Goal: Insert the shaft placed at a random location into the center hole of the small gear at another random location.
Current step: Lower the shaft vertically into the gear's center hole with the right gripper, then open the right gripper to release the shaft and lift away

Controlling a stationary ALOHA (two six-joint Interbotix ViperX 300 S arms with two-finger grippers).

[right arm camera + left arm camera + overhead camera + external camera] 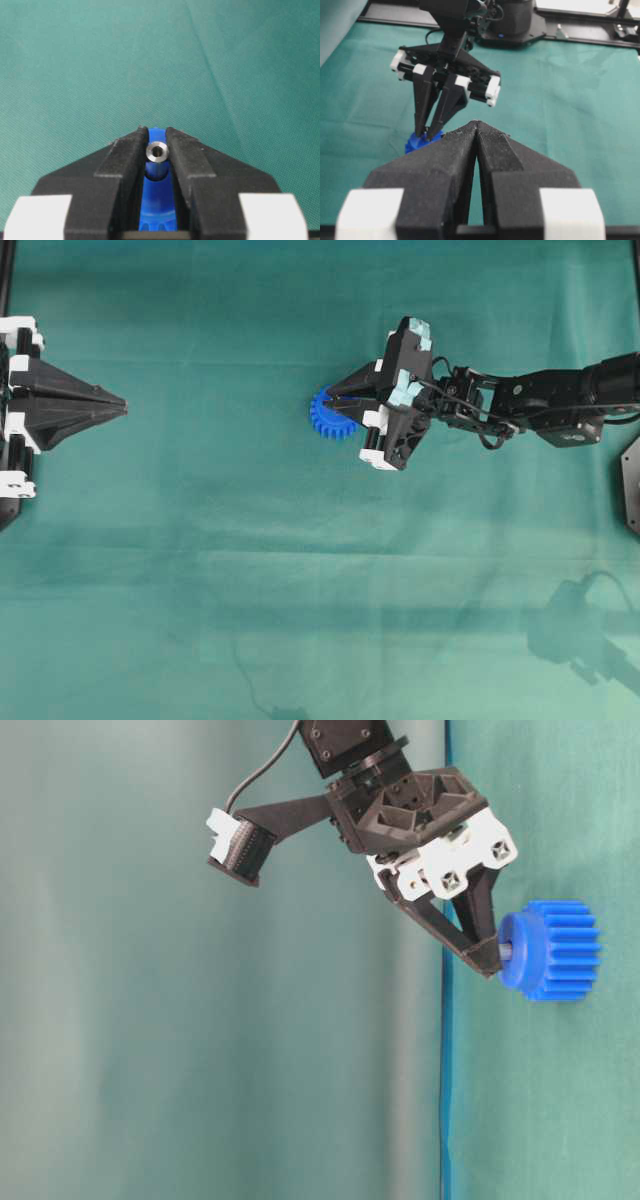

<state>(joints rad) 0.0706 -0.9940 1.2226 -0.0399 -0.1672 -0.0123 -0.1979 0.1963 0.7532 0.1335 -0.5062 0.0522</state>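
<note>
The small gear (326, 420), bright blue and toothed, lies flat on the green cloth near the middle. My right gripper (336, 397) points down over it, shut on the shaft (157, 151), a short silver pin held upright between the fingertips. In the table-level view a grey sliver of the shaft (508, 952) shows between the fingertips and the gear's hub (520, 952), so its lower end sits in the center hole, which it covers. The shaft fills the gap between the jaws. My left gripper (122, 405) rests shut at the far left with nothing in it.
Green cloth (250, 570) covers the whole table. The right arm (540, 400) reaches in from the right edge. In the left wrist view the right gripper (431, 134) and the gear (416, 143) stand beyond my left fingertips (485, 131), with black frame rails (580, 40) at the back.
</note>
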